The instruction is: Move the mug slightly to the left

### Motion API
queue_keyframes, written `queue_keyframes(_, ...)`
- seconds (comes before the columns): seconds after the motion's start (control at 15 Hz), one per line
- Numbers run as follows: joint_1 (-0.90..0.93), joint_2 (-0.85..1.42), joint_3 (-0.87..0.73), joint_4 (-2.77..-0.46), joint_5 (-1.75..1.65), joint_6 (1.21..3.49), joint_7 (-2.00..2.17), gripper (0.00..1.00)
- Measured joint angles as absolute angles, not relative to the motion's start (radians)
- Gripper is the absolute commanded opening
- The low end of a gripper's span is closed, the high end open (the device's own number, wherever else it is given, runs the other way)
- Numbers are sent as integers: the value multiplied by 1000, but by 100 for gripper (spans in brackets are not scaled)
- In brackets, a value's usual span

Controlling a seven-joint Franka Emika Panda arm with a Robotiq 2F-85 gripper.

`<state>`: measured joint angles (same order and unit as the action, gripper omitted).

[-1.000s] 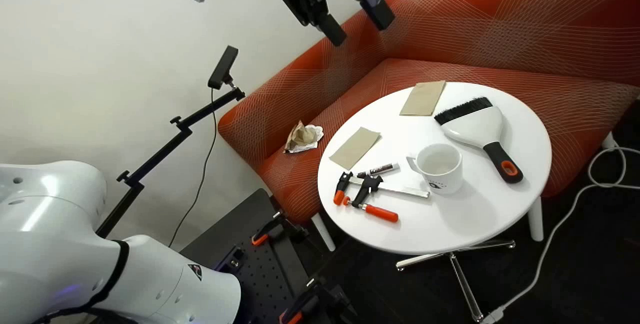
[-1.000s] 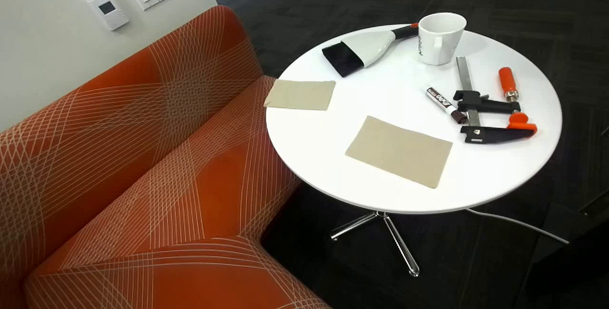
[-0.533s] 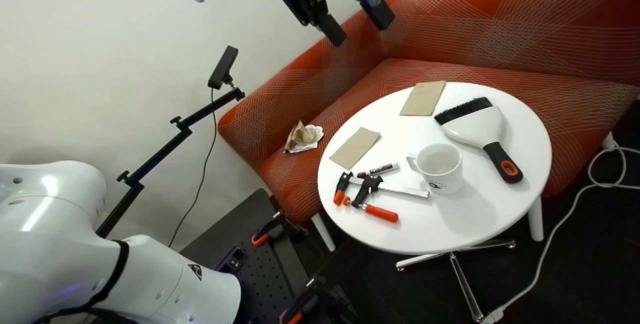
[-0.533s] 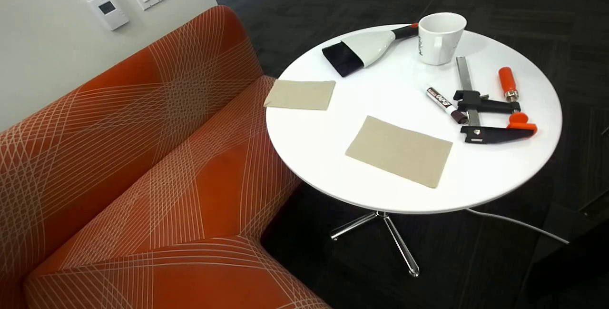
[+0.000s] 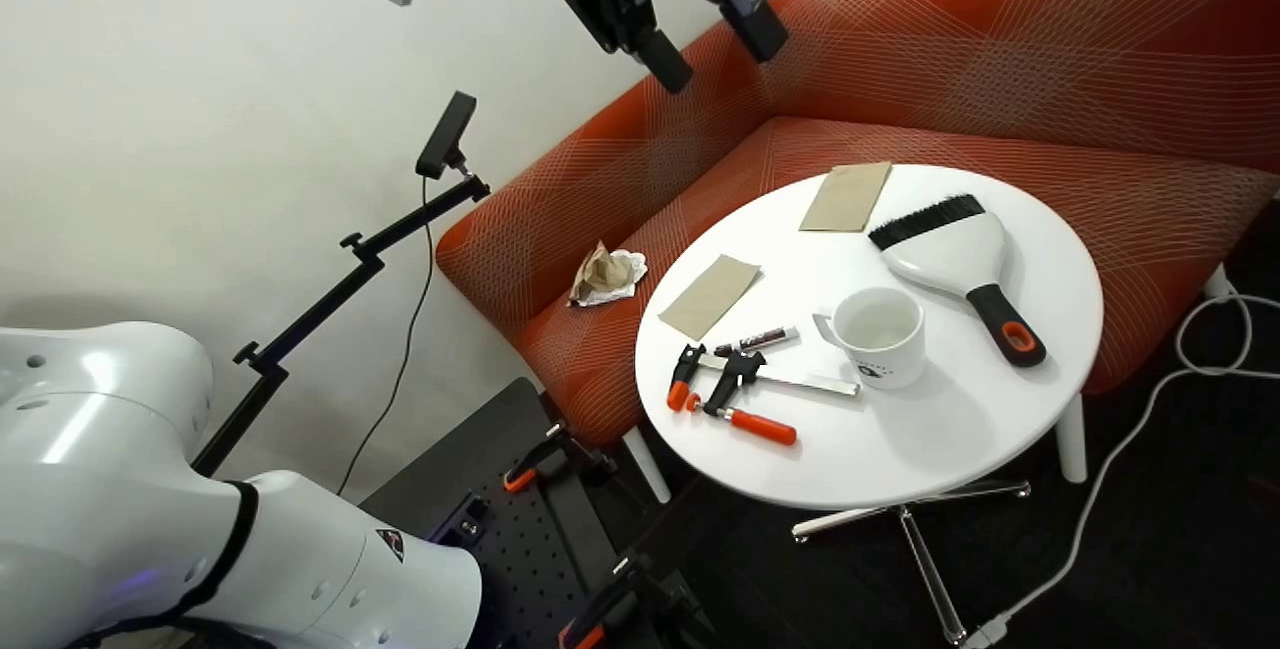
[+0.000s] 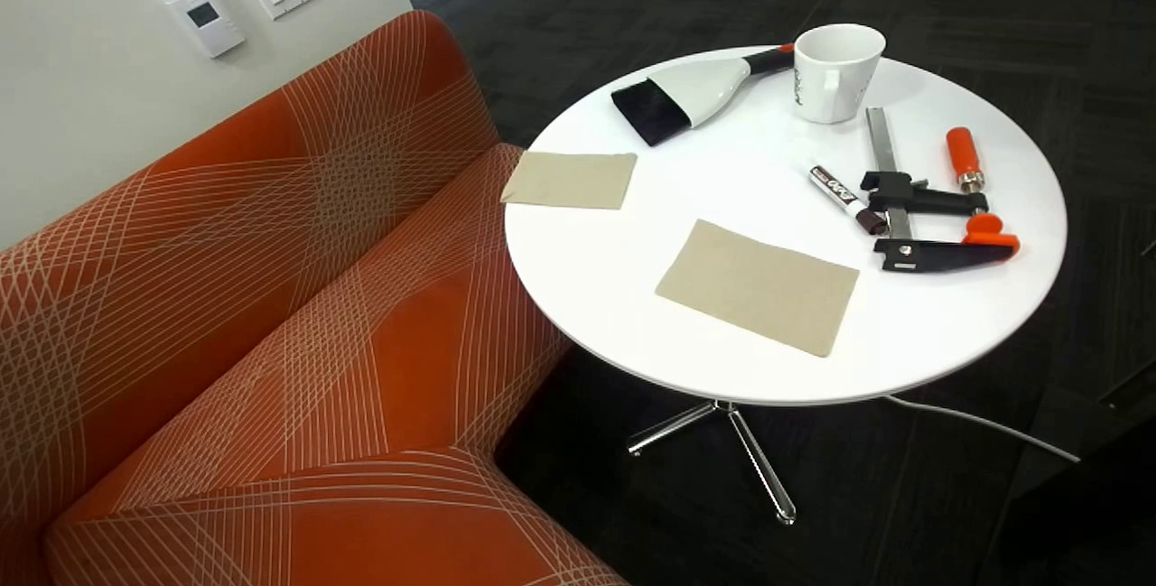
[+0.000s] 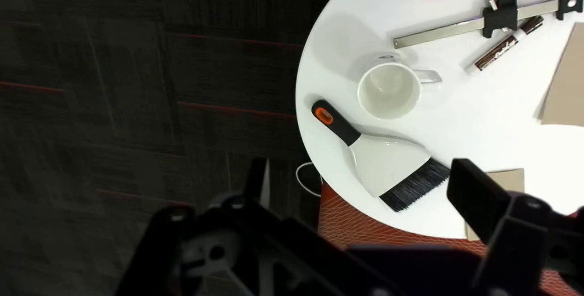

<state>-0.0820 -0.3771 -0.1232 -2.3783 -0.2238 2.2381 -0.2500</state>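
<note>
On the round table (image 5: 980, 429) stands the mug (image 5: 880, 339) (mouth up); the fingers (image 5: 757, 29) hang spread.

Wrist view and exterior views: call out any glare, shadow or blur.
Wrist view: the hand is blurred, the tabletop washes out toward the right, and a soft shadow lies beside the white mug. In an exterior view: a bright glare streak runs along the robot arm's white casing.
</note>
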Motion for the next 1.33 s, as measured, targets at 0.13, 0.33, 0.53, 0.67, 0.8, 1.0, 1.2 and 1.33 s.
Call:
queue_keyframes(0.13, -75, -362, -107, -2379, -212, 2238, -234, 100)
queue_keyframes(0.33, -65, -320, -58, -2379, -209, 2238, -114, 100)
queue_keyframes(0.53, -61, -266, -4, -2379, -206, 2238, 58, 100)
queue_keyframes(0.67, -52, -227, 15, -2378, -179, 2242, 142, 100)
queue_keyframes(0.8, -40, -188, 19, -2378, -137, 2265, 187, 100)
queue_keyframes(1.0, -30, -131, 19, -2376, -68, 2329, 205, 100)
queue_keyframes(1.2, -26, -86, 19, -2375, -43, 2391, 205, 100)
queue_keyframes(1.33, -25, -76, 19, -2372, -42, 2396, 205, 100)
